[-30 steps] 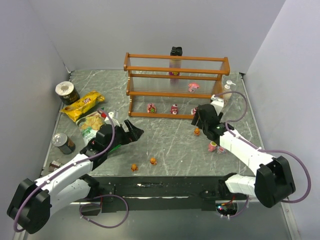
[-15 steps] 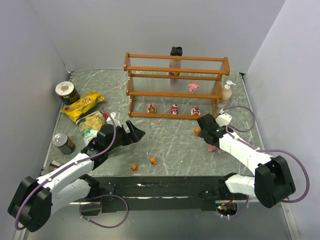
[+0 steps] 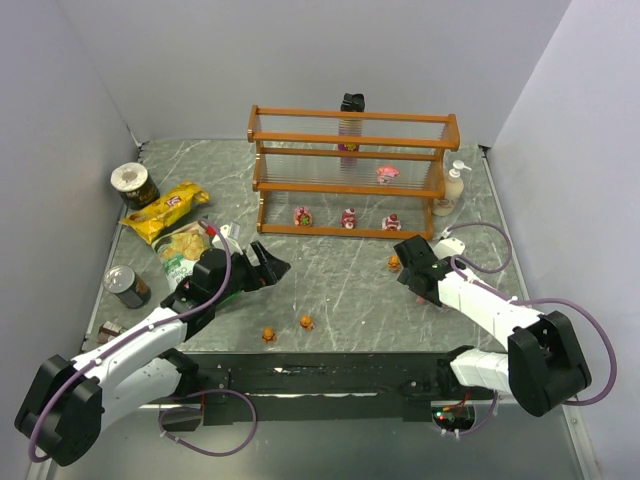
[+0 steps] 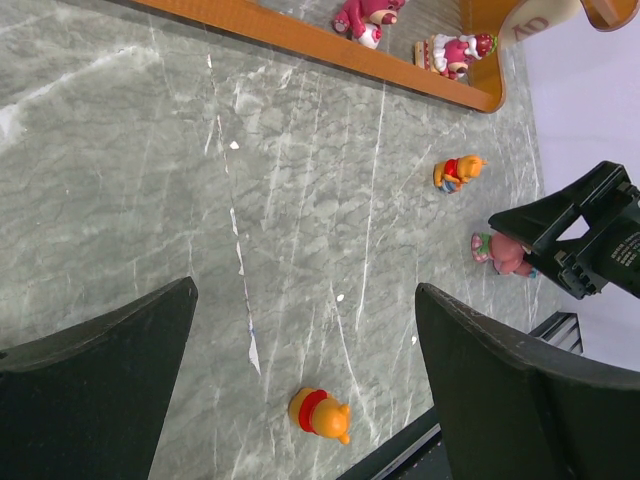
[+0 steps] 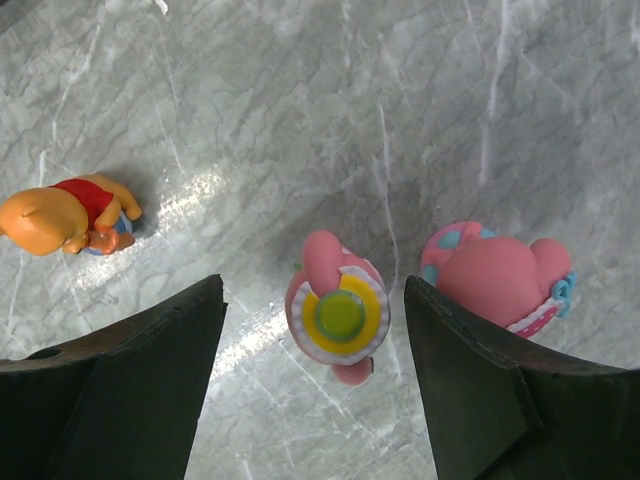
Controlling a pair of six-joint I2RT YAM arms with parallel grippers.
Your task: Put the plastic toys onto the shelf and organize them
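Observation:
The shelf [image 3: 350, 170] stands at the back, with several pink toys on its lower tiers [image 3: 348, 218]. My right gripper [image 5: 312, 300] hangs open, low over a pink toy with a yellow and green cap [image 5: 340, 318] that lies between its fingers, untouched. A second pink toy [image 5: 500, 280] sits just beyond the right finger, and an orange toy [image 5: 65, 215] lies to the left. From above, the right gripper [image 3: 418, 272] mostly hides these pink toys [image 3: 428, 296]. My left gripper [image 3: 268, 262] is open and empty above the table, with an orange toy [image 4: 320, 413] below it. Two orange toys [image 3: 306, 322] [image 3: 268, 335] lie near the front edge.
Two chip bags [image 3: 165, 210] [image 3: 185, 255] and three cans [image 3: 133, 183] [image 3: 127, 286] [image 3: 110, 328] occupy the left side. A soap bottle [image 3: 453, 185] stands by the shelf's right end. A black object [image 3: 352, 102] sits behind the shelf.
My right gripper has drawn back from the shelf's right end toward the front and come down over the two pink toys. The left arm has stayed still.

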